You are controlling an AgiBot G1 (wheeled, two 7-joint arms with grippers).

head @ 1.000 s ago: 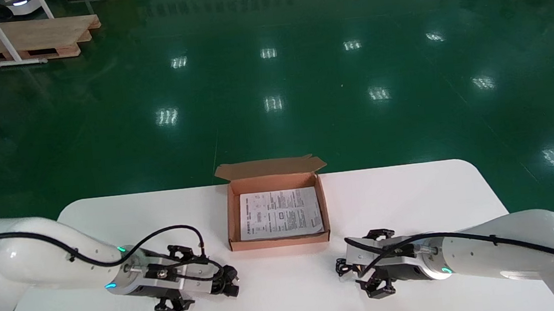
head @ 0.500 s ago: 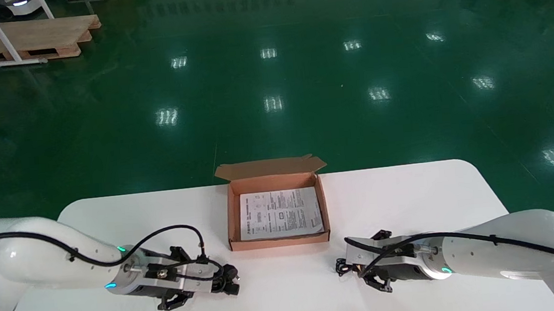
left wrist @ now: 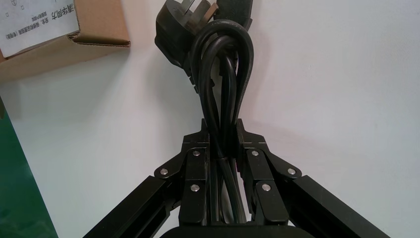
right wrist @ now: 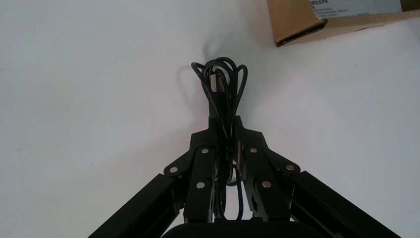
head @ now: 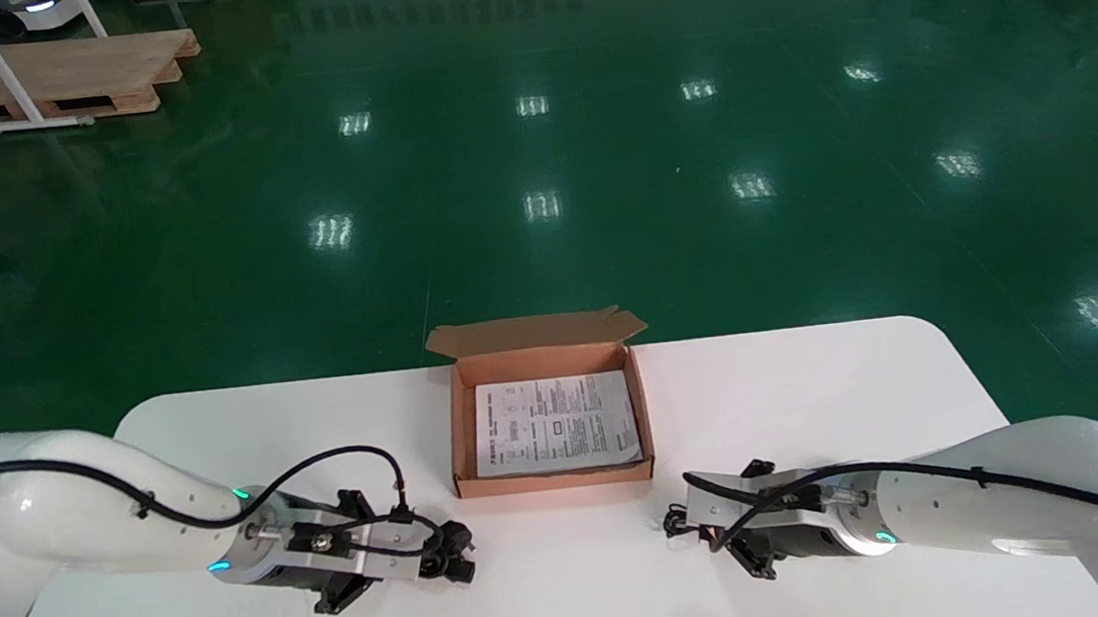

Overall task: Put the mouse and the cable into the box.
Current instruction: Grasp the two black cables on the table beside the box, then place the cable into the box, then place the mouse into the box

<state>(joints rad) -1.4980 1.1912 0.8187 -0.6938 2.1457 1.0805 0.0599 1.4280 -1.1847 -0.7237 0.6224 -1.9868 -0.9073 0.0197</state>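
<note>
The left claw (left wrist: pixel 221 130), low near the desk's (head: pixel 815 395) front edge, is clamped tight on a bundled power cable (left wrist: pixel 221 59). The right claw (right wrist: pixel 224 126), level with it, pinches a thin coiled USB cable (right wrist: pixel 221 82), possibly the mouse's. Beyond them, the open box (head: pixel 462 435) sits at the middle of the far edge and holds a leaflet (head: pixel 556 423).

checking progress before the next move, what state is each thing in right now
box, open, lid flap folded back, standing on the table
leaflet, lying flat inside the box
power cable, coiled in a bundle, outside the box
thin usb cable, coiled in a bundle, outside the box
left gripper, shut on the power cable
right gripper, shut on the thin usb cable
</note>
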